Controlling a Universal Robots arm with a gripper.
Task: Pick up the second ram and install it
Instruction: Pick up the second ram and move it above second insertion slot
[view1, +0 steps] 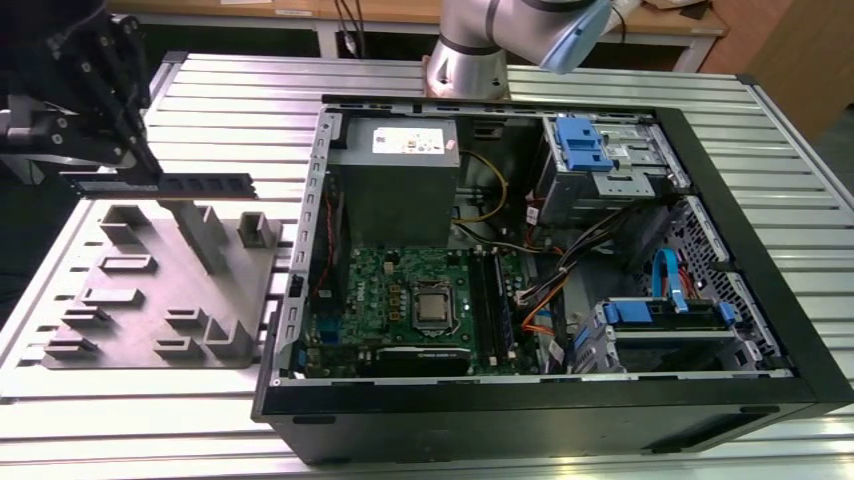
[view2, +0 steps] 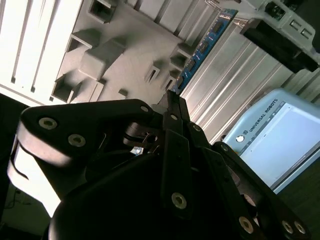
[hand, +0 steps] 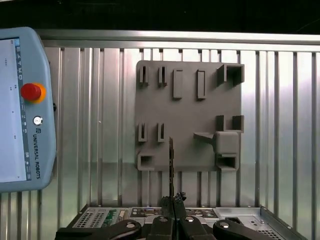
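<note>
Black steel of the open computer case (view1: 534, 425) lies nearest in the exterior view, and its wall is the first hazard: a long stick carried flat could clip the rim. Past the wall, on the green motherboard (view1: 387, 290), the memory slots (view1: 497, 300) run as narrow dark channels with orange and blue cables (view1: 545, 300) just beside them. I judge that a slight tilt, or a notch set the wrong way round, would jam the board's edge in a slot, and a loose cable could be trapped beneath it. Whether one slot is already filled I cannot tell. Farther off, toward the exterior view's left, the grey fixture block (view1: 134, 300) carries upright posts (view1: 200, 235), and a low carry could knock them.

Farthest, in the upper left of that frame, the claw (view1: 134, 172) is clamped on the second ram (view1: 207, 184). Its jaws are drawn together on the two flat faces, with only the board's thickness between them. The grip sits near the middle, so the stick juts level to either side, over the block's far edge and apparently clear of the posts. Even so central a hold could let the stick pivot under pressing force.
</note>
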